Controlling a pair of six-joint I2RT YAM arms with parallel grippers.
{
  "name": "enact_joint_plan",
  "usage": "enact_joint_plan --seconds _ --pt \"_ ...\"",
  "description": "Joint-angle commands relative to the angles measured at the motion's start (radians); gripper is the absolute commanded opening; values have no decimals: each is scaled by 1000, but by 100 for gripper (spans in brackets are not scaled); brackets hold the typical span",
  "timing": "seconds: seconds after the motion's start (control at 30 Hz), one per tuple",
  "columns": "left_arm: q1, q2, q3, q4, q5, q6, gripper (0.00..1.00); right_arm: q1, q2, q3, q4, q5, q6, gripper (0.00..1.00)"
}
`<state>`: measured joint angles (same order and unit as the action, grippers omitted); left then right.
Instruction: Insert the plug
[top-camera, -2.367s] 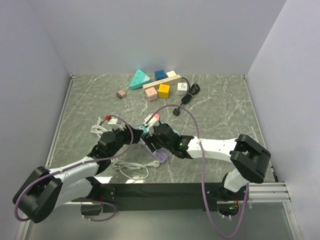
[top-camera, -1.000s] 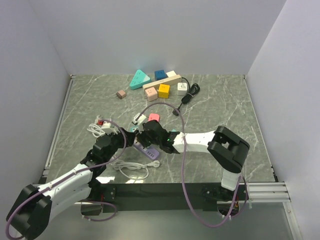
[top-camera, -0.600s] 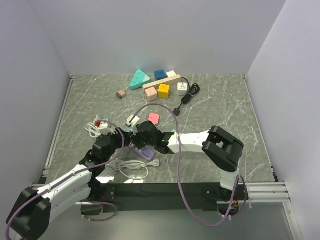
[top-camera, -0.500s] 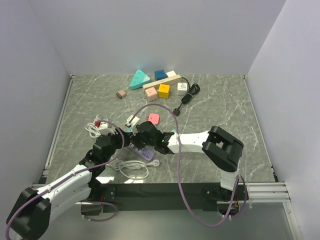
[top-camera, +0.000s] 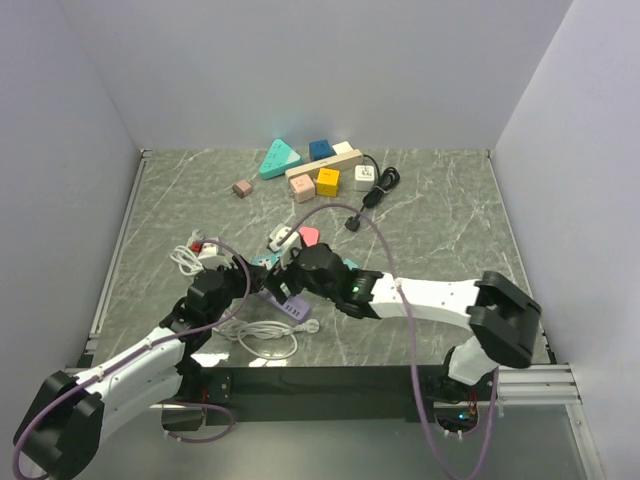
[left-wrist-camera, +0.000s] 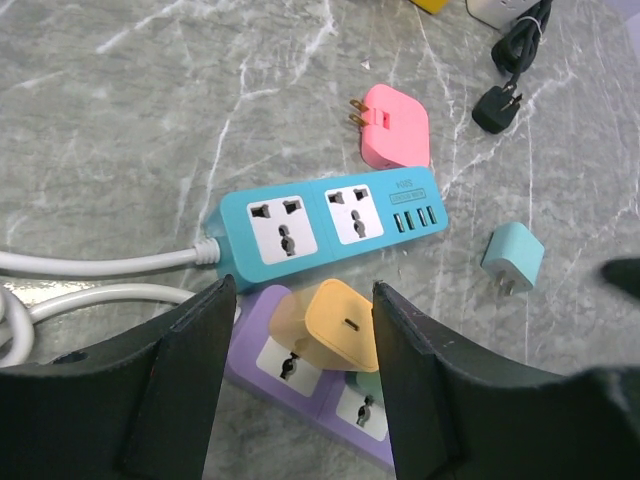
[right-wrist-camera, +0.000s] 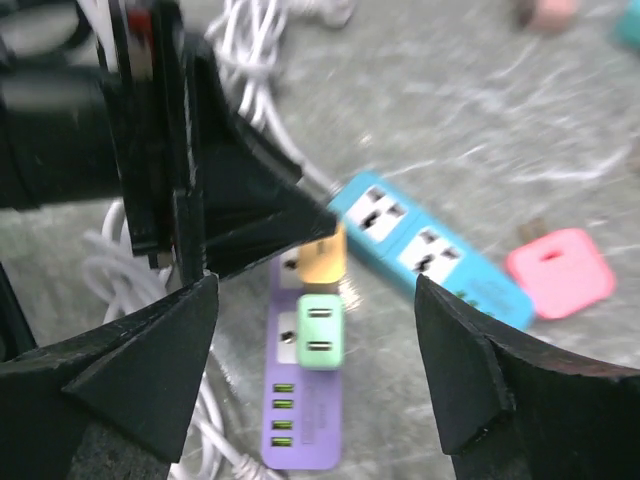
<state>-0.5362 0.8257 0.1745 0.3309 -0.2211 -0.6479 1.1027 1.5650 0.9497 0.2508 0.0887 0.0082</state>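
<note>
A purple power strip (left-wrist-camera: 292, 372) lies beside a teal power strip (left-wrist-camera: 330, 220). A yellow charger (left-wrist-camera: 342, 324) stands in the purple strip's end socket, slightly tilted. A mint-green adapter (right-wrist-camera: 320, 331) sits in the socket beside it. My left gripper (left-wrist-camera: 300, 300) is open, one finger on each side of the yellow charger with a gap on both sides. My right gripper (right-wrist-camera: 315, 300) is open and empty above the purple strip (right-wrist-camera: 308, 410). In the top view both grippers, left (top-camera: 258, 283) and right (top-camera: 292, 274), meet over the strip (top-camera: 298, 312).
A pink adapter (left-wrist-camera: 395, 125), a light teal charger (left-wrist-camera: 513, 257) and a black plug (left-wrist-camera: 497, 105) lie on the marble table near the strips. White cable (top-camera: 262, 340) coils at the near left. Coloured blocks (top-camera: 320, 170) stand at the back.
My right arm has swung its elbow out to the right and its gripper has drawn back a little from the strip. My left arm has barely moved.
</note>
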Motion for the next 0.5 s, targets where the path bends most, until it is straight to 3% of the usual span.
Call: enact_joint_plan --seconds 0.0,0.23,0.47 --pt "-1 7 43 37 23 -1 63 -12 -94 -54 47 109 -37 86" --pt "1 32 51 60 35 16 63 -182 -171 -202 38 212 45 88" --pt "2 46 98 59 31 42 63 -320 -125 -304 71 214 136 91"
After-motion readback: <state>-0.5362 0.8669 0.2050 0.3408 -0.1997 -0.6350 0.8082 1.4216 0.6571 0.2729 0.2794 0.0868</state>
